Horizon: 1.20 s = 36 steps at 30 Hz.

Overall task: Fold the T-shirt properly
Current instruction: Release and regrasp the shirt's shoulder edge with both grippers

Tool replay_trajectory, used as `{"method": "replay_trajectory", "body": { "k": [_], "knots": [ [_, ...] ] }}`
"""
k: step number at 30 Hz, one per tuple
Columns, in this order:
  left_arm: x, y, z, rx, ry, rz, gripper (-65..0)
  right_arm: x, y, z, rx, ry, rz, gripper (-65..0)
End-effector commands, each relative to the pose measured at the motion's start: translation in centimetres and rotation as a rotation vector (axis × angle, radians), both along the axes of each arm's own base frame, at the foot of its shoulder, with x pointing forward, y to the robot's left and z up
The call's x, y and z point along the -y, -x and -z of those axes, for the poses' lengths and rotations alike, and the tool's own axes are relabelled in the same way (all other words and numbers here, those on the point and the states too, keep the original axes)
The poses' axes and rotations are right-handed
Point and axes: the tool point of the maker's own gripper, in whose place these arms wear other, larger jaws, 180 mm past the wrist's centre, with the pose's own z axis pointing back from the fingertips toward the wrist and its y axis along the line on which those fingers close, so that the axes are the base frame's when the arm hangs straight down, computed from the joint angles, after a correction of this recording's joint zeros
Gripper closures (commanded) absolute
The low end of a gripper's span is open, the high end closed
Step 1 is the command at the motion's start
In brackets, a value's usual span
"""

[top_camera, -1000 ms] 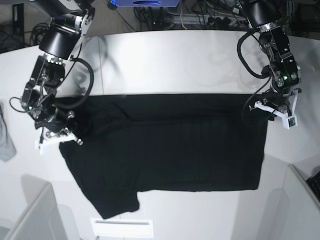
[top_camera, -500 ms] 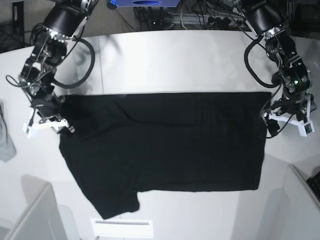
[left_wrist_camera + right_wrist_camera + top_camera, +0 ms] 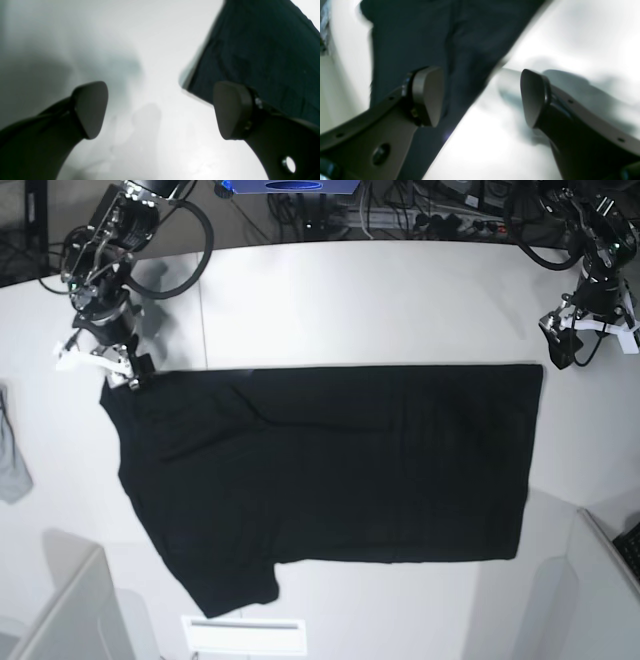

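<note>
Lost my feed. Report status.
Both end effectors open, left, right, holding nothing. T-shirt flat on table, folded once. Nothing in the way.

Plain black T-shirt (image 3: 330, 470) on a white table (image 3: 350, 300); my fingers (image 3: 91, 108) are dark grey; a light-grey cloth (image 3: 10, 460) lies far left.

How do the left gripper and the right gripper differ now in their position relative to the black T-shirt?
The left gripper hangs off the black T-shirt, just past its far corner, over bare table. The right gripper sits at the opposite far corner, one finger over the cloth. Both are open and hold nothing.
</note>
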Motion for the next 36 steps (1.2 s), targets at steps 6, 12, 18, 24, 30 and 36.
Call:
{"method": "replay_trajectory", "body": {
  "k": [6, 12, 18, 24, 30, 36],
  "knots": [
    [-0.7, -0.7, 0.1, 0.024, 0.007, -0.011, -65.0, 1.7, -0.5, 1.7, -0.016, 0.031, 0.033, -45.2],
    [0.5, -2.1, 2.0, 0.009, 0.070, 0.010, -65.0, 2.4, -1.3, 2.7, -0.034, 0.023, 0.036, -45.2],
    [2.3, -3.9, 3.1, 0.011, 0.117, 0.050, -65.0, 2.5, -1.8, 2.8, -0.033, 0.014, 0.041, -45.2],
    [2.7, -5.3, 4.1, 0.018, 0.170, 0.037, -65.0, 2.5, -1.8, 2.8, -0.033, 0.014, 0.041, -45.2],
    [4.8, -7.0, 5.5, -0.003, 0.219, 0.087, -65.0, 2.5, -2.4, 2.5, -0.021, 0.014, 0.041, -45.2],
    [5.5, -7.7, 6.5, -0.010, 0.258, 0.083, -65.0, 2.7, -2.9, 3.3, -0.024, 0.014, 0.064, -44.0]
  ]
}}
